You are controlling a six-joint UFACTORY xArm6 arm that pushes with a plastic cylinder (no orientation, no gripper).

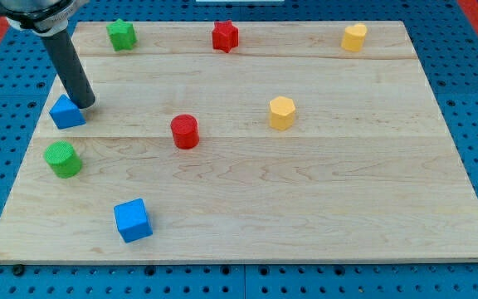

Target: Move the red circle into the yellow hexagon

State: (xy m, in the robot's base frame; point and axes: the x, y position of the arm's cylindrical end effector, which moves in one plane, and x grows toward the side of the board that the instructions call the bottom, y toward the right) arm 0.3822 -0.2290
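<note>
So over at the view's left, the rod comes down from the top corner and my tip (pixel 85 105) sits right against the upper right side of a blue block (pixel 66 112), looks like a triangle-ish wedge, basically touching it. There's no pincer on this arm, just the plain rod, so nothing spread or pinched to report.

Just below that blue one is a green cylinder (pixel 62 159), and further toward the view's bottom a blue cube (pixel 132 220). Up at the view's top there's a green star-ish block (pixel 121 35).

Moving right, the red circle (pixel 184 131) sits around the middle of the wooden board (pixel 322 208), well apart from the tip. A red star (pixel 225 36) is up top above it.

Then the yellow hexagon (pixel 281 113), near the red circle but not touching, slightly higher in the view. Last, another yellow block (pixel 354 37) at the top right; can't quite make out its shape.
</note>
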